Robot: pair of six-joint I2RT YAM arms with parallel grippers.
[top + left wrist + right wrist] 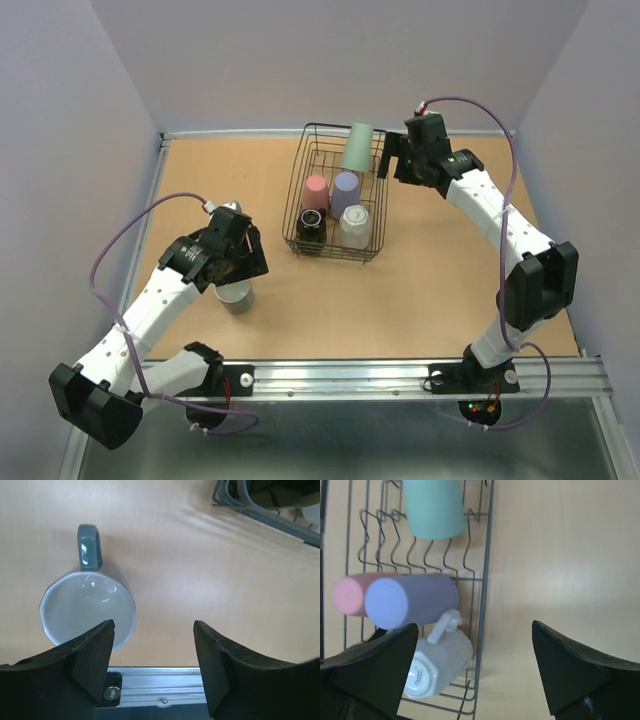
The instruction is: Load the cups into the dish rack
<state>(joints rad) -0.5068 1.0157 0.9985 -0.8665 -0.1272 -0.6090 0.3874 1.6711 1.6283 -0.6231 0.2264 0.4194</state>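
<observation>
Grey-blue mug [87, 612] is being hovered over by the left gripper [152, 627], jaws parted and empty; the right gripper [474, 627] is being held wide open, empty, beside the dish rack [487, 555].

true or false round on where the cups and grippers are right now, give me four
1. The grey-blue mug stands on the table, outside the dish rack. True.
2. The pink cup is on the table. False: it is in the rack, next to the lavender cup.
3. The right gripper is open, holding nothing. True.
4. The rack holds three cups. False: it holds five.
</observation>
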